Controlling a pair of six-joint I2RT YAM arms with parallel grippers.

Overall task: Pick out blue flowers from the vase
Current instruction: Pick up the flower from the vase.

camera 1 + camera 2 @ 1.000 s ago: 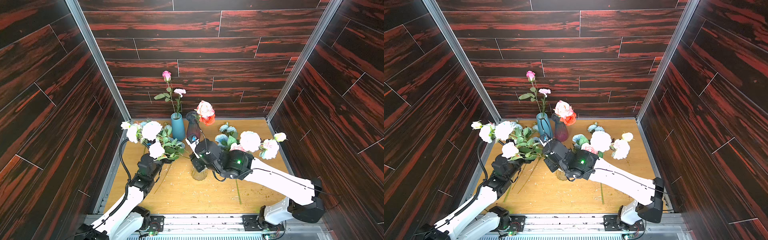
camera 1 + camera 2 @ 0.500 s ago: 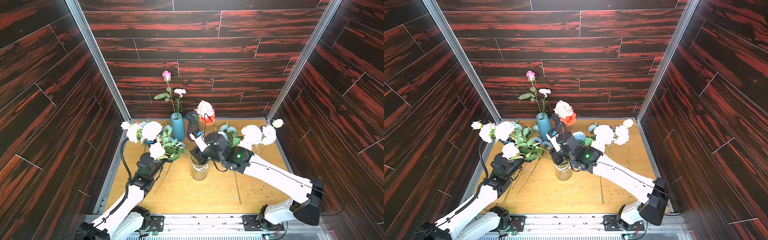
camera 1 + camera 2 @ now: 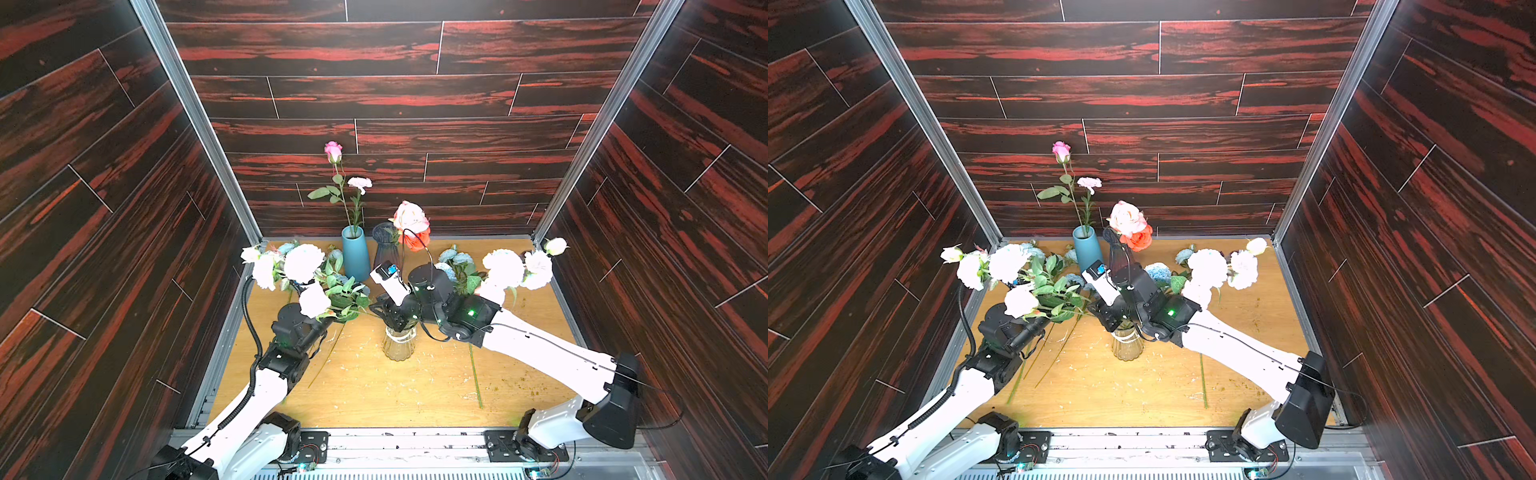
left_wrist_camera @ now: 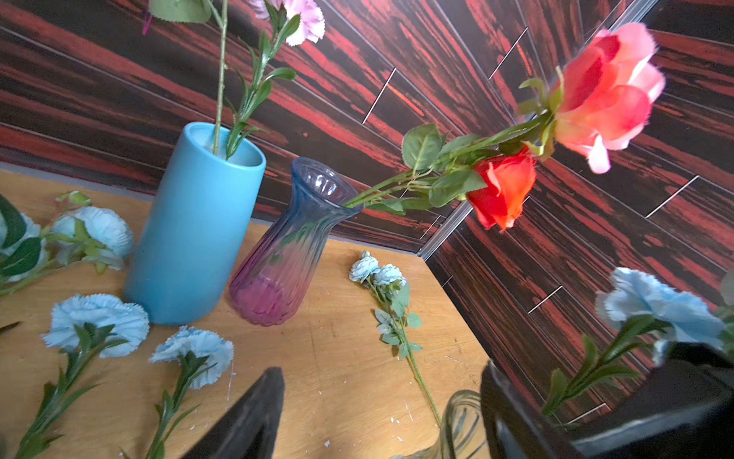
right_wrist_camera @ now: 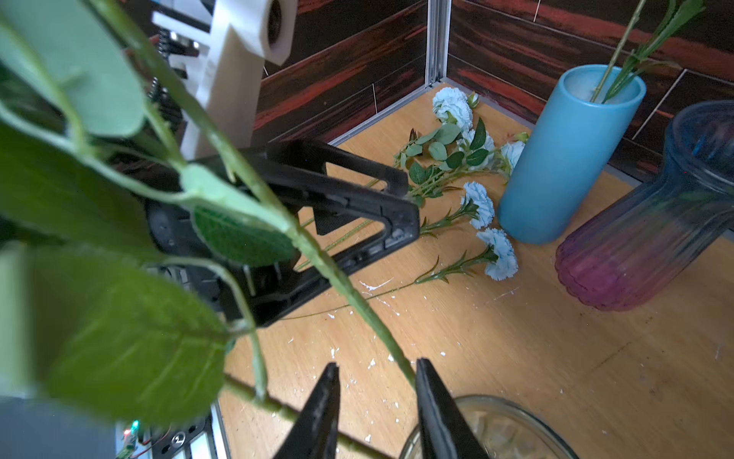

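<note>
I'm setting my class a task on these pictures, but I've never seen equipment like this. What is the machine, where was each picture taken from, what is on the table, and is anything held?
These are two white robot arms at a wooden table, each ending in a gripper, a two-fingered clamp. Both top views look down on the whole scene; each wrist view comes from a camera on one arm, looking past its gripper. On the table stand a blue vase holding pink flowers, a purple glass vase holding roses, and a clear glass vase in the middle. Pale blue flowers lie around the blue vase. The left gripper is open and empty. The right gripper, above the clear glass vase, is open around a leafy green stem, not clamping it.
</note>
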